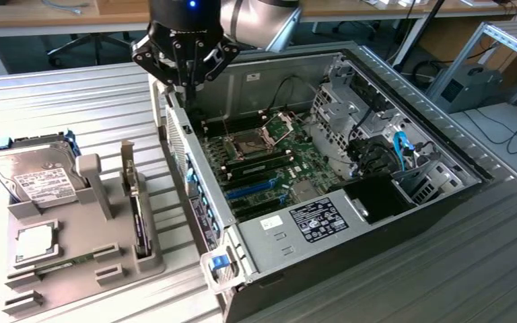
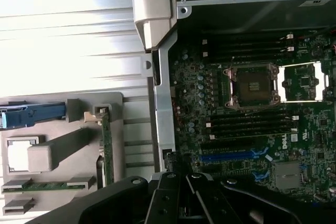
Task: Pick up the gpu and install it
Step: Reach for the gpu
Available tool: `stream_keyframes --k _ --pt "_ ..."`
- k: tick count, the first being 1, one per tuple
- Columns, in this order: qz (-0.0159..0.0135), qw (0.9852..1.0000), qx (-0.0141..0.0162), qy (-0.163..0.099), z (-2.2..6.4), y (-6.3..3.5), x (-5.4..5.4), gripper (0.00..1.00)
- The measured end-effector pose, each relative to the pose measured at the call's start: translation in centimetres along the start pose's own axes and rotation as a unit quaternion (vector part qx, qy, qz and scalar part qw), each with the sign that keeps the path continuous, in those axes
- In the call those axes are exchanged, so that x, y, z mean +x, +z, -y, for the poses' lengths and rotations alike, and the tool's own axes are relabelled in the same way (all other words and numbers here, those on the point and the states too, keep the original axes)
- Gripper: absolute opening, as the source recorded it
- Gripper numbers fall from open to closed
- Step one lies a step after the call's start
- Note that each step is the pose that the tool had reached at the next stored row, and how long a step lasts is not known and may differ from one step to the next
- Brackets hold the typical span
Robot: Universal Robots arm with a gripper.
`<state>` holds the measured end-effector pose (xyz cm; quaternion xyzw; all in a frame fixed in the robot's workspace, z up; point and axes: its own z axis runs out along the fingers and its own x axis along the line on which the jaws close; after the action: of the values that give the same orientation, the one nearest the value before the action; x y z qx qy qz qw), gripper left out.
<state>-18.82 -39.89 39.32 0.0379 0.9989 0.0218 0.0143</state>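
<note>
Exterior view: the clenched, empty gripper (image 1: 186, 91) hangs over the open computer case (image 1: 375, 262). The gpu (image 1: 135, 215) stands on edge in the grey holder (image 1: 97, 229) beside a white-labelled hard drive (image 1: 34, 176), its print unreadable.
Wrist view: the gpu (image 2: 107, 150) is edge-on in the holder, and the motherboard (image 2: 315, 145) lies inside the case.

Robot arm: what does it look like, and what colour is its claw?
The arm is smooth, rounded silver-grey metal. Its gripper is black, built of jointed links with small round bolts, and a little blue light glows just above it.
</note>
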Motion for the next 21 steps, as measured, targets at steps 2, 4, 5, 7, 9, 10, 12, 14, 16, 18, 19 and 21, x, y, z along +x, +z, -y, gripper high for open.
stream_keyframes --k 2,4,5,7,9,10,12,14,16,18,19,21 --pt "0.0 1.0 0.0 0.0 0.02 0.0 0.3 0.11" --pt "0.0 1.0 0.0 0.0 0.07 0.0 0.5 0.11" --pt "0.0 1.0 0.0 0.0 0.09 0.01 0.6 0.11" --pt "0.0 1.0 0.0 0.0 0.16 0.01 0.8 0.11" --pt "0.0 1.0 0.0 0.0 0.24 0.02 1.1 0.11" --pt "0.0 1.0 0.0001 0.0 0.29 0.02 1.2 0.11" --pt "0.0 1.0 0.0 0.0 0.42 0.02 1.4 0.11" --pt "0.0 1.0 0.0 0.0 0.57 0.03 1.6 0.11" --pt "0.0 1.0 0.0 0.0 0.75 0.04 1.8 0.11" --pt "0.0 1.0 0.0 0.0 0.85 0.05 2.0 0.11" --pt "0.0 1.0 0.0 0.0 0.91 0.06 2.1 0.11" --pt "0.0 1.0 0.0 0.0 1.01 0.06 2.3 0.11"
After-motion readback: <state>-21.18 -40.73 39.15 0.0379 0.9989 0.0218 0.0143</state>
